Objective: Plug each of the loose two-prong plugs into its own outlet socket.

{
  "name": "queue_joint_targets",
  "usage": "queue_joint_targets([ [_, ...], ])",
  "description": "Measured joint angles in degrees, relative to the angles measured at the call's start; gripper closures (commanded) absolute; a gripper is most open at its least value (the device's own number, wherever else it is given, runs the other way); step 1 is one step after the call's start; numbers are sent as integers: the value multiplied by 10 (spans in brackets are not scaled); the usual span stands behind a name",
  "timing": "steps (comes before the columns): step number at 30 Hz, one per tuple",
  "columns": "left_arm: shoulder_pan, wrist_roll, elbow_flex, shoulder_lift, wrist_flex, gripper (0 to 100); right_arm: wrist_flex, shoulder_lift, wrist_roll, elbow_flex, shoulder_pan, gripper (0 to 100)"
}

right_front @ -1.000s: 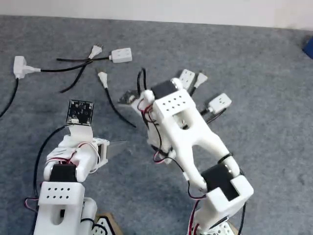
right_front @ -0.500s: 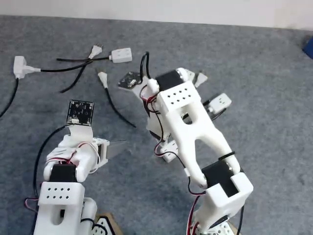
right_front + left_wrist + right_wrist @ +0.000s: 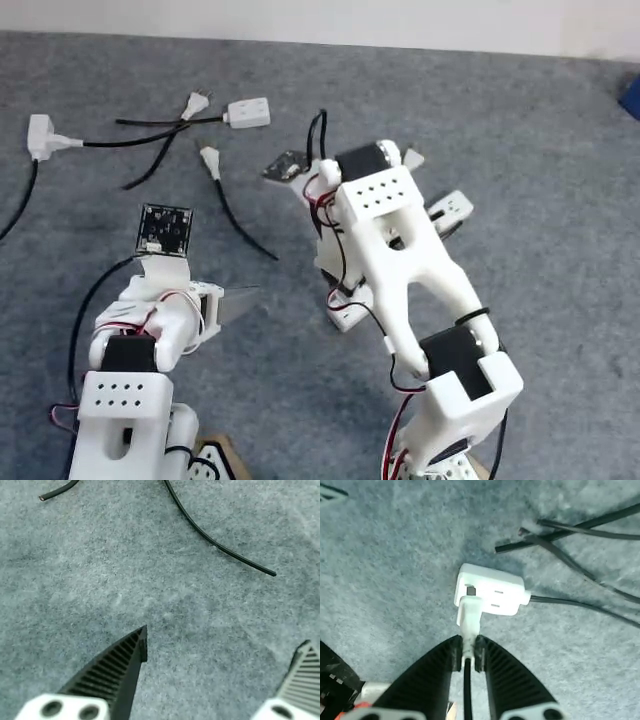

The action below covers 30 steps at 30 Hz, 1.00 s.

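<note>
The right claw (image 3: pixel 467 647) is squeezing a white plug (image 3: pixel 469 614), and the plug's tip is touching a white socket (image 3: pixel 492 591) near the middle of the grey carpet (image 3: pixel 560 150). The left claw (image 3: pixel 224 640) is hanging wide apart over bare carpet, near a black cable (image 3: pixel 215 545). A second socket (image 3: pixel 248 113) and a loose plug (image 3: pixel 209 157) are lying toward the far left corner.

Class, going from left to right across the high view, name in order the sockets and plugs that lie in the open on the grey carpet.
far-left socket → upper plug → lower plug → middle socket → right-hand plug → right-hand socket
</note>
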Motion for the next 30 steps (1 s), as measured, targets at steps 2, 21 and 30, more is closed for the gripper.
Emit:
queue_joint_targets([
  [2, 0, 0, 0, 0, 0, 568, 0, 0, 0, 18, 0, 991],
  [21, 0, 0, 0, 0, 0, 566, 0, 0, -2, 30, -18, 991],
  [30, 0, 0, 0, 0, 0, 566, 0, 0, -2, 25, -18, 991],
])
